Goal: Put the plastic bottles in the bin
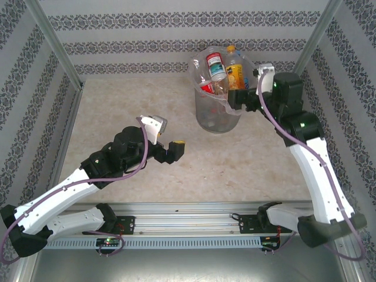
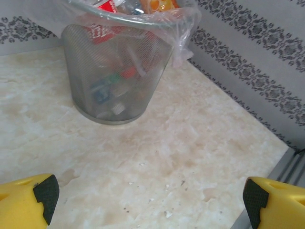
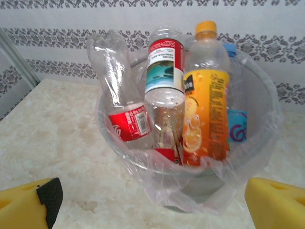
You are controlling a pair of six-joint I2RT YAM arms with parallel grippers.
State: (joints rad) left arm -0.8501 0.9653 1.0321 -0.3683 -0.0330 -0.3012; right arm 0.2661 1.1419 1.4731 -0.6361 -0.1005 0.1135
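Top external view: the tall round grey mesh bin, lined with a clear plastic bag, stands in the upper middle of the frame on the pale marbled tabletop; the small clear plastic bottles stand packed inside it, their tops rising above the rim.

The right gripper sits just beside the bin's right side. The left gripper is well apart from the bin, lower and left of centre, over bare tabletop.

Right wrist view: an orange-capped bottle with an orange juice label stands upright right of centre in the bin. Beside it on the left is a clear bottle with a red and teal label; further left a clear bottle with a red label leans against the rim; a blue-labelled bottle is tucked behind the orange one. The right gripper has its yellow fingers spread wide at the bottom corners, holding nothing.

Left wrist view: the bin fills the upper left; through the mesh, red, green and blue labels show lower down. The left gripper is likewise spread wide and empty.
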